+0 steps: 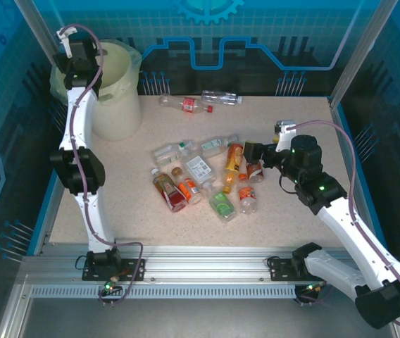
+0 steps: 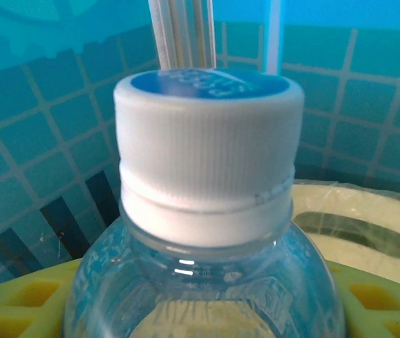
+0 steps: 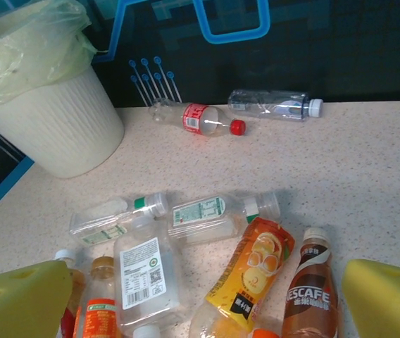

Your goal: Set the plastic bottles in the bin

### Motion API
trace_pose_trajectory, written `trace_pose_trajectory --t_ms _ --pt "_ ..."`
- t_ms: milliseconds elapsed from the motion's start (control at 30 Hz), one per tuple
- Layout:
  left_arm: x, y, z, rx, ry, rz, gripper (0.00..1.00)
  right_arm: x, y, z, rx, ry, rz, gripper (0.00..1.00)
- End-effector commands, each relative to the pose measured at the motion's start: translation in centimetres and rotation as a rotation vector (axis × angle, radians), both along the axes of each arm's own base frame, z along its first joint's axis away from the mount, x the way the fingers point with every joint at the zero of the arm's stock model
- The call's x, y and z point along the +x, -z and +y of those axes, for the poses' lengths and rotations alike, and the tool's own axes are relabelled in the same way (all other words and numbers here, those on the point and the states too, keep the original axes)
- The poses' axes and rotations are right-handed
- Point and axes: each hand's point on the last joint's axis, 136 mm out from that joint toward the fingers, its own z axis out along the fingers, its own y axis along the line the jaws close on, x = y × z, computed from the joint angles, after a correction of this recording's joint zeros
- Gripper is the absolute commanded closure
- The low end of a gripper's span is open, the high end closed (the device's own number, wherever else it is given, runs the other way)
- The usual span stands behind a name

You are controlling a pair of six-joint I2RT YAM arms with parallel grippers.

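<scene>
**One bottle hanging at the bin, the pile waiting**

A speckled beige table [image 1: 305,127] is sitting inside blue tiled walls, with a raised blue rim running along its 9 and 3 o'clock sides. The bin [image 1: 119,105] is standing in the 10 o'clock corner, its bag folding over the rim. The left fingers [image 2: 379,303] are gripping a clear white-capped bottle [image 2: 207,162] at the bin's 9 o'clock rim, not yet letting go. Whether anything is already lying inside the bin cannot be told.

Most of the job is looking undone. A pile of bottles [image 1: 207,176] is lying at the table's centre, many touching or overlapping. Two more are resting at 12 o'clock near the back wall: a red-labelled bottle [image 3: 198,117] and a clear bottle [image 3: 274,104].

The right fingers [image 3: 386,299] are standing wide open and empty, hovering at the pile's 3 o'clock side.

Bare table is showing at 1 to 2 o'clock and along the 6 o'clock edge, giving the right arm room. The 9 o'clock side is looking tighter, with the left arm stretching along it.
</scene>
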Motion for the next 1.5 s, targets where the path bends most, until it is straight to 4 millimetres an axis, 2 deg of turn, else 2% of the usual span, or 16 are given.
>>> trace_pose_trajectory --t_ms 0,200,400,567,767,900,1000,1200,1300,1333,1467 --pt "-0.7 1.9 2.3 -0.031 -0.087 0.011 0.43 -0.1 -0.4 0.6 0.023 -0.045 -0.023 0.00" --pt "-0.6 3.7 2.7 -0.080 -0.104 0.030 0.36 -0.1 0.0 0.5 0.020 -0.036 -0.005 0.00" --pt "-0.9 4.2 2.5 -0.135 -0.120 0.028 0.24 -0.1 0.0 0.7 0.023 -0.049 0.013 0.00" --pt "-1.2 3.3 2.2 -0.151 -0.115 0.007 0.16 0.0 0.2 0.8 0.022 -0.048 0.024 0.00" --pt "-1.7 0.5 0.8 -0.170 -0.073 -0.049 0.08 0.2 0.4 0.7 0.029 -0.036 0.032 0.00" --pt "-2.0 -1.4 -1.4 -0.213 -0.007 -0.091 0.02 0.4 0.8 0.4 0.050 -0.004 0.052 0.00" --pt "-2.2 -2.6 -3.4 -0.255 0.055 -0.121 0.01 0.5 1.3 0.2 0.063 0.018 0.073 0.00" --pt "-2.6 -3.5 -7.0 -0.326 0.152 -0.157 0.01 0.6 2.5 -0.1 0.041 0.038 0.105 0.00" --pt "-3.0 -4.4 -9.4 -0.360 0.222 -0.175 0.01 0.8 2.3 -0.1 0.038 0.037 0.090 0.00" --pt "-3.2 -4.6 -10.4 -0.376 0.252 -0.180 0.01 0.7 3.3 -0.1 0.032 0.033 0.100 0.00" --pt "-4.2 -4.9 -14.2 -0.444 0.358 -0.206 0.01 0.7 3.8 0.0 0.032 0.029 0.096 0.00"
